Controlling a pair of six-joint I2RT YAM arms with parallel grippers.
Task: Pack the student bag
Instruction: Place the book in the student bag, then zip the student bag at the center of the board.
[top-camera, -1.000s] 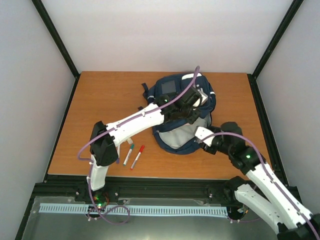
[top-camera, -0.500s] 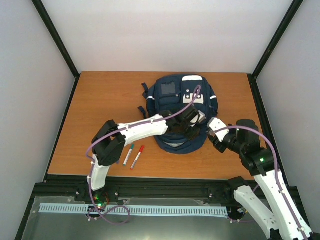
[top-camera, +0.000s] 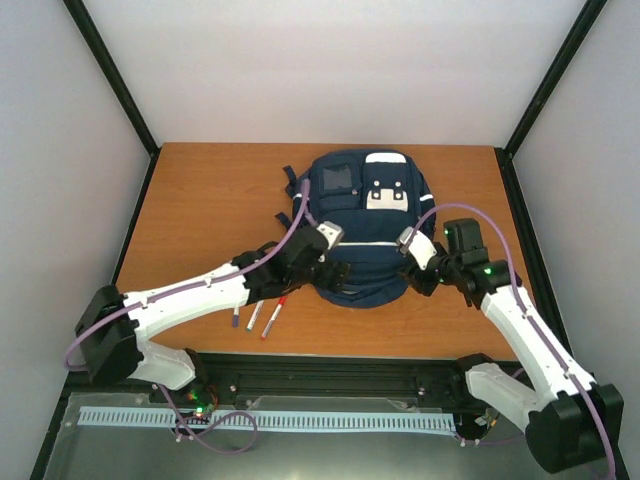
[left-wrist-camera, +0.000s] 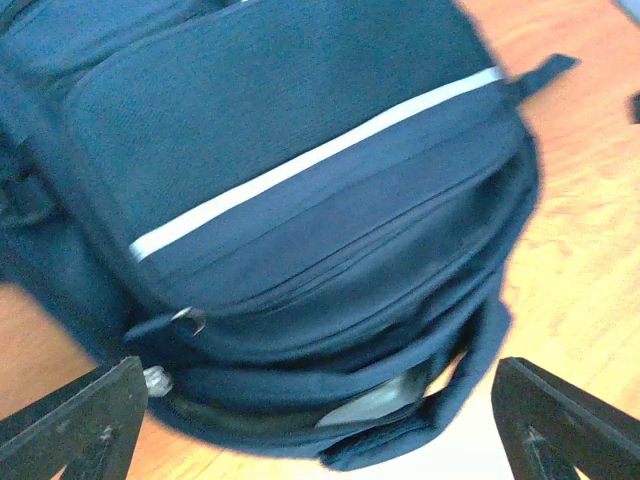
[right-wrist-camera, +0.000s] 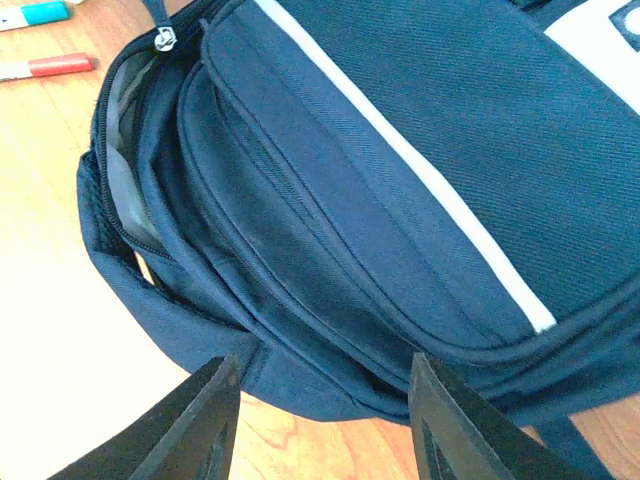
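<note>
Overhead, I see the student bag (top-camera: 365, 215) lying flat on the wooden table (top-camera: 200, 220), toward the far middle, with its navy front facing up. A pale patch (top-camera: 385, 185) sits near its far end. A thin white stripe (top-camera: 372, 243) crosses it nearer my side.

My left gripper (top-camera: 335, 275) sits at the bag's near-left edge. Its wrist camera shows the two fingers (left-wrist-camera: 85, 420) spread very wide, with nothing between them. The bag's rounded near end fills that view just beyond the tips.

My right gripper (top-camera: 418, 272) sits at the bag's near-right edge, pointing in toward the fabric. Its jaws stand partly apart. In its wrist view the bag's edge lies just past the fingertips (right-wrist-camera: 205, 410), and I see nothing pinched.

That same view shows a zip gaping along the bag's side, with pale grey lining inside and a metal zip pull (right-wrist-camera: 163, 38) at its upper end.

Three markers lie side by side on the table left of the bag, a purple-capped marker, a green-capped marker (top-camera: 254, 316) and a red-capped marker (top-camera: 273, 314).
</note>
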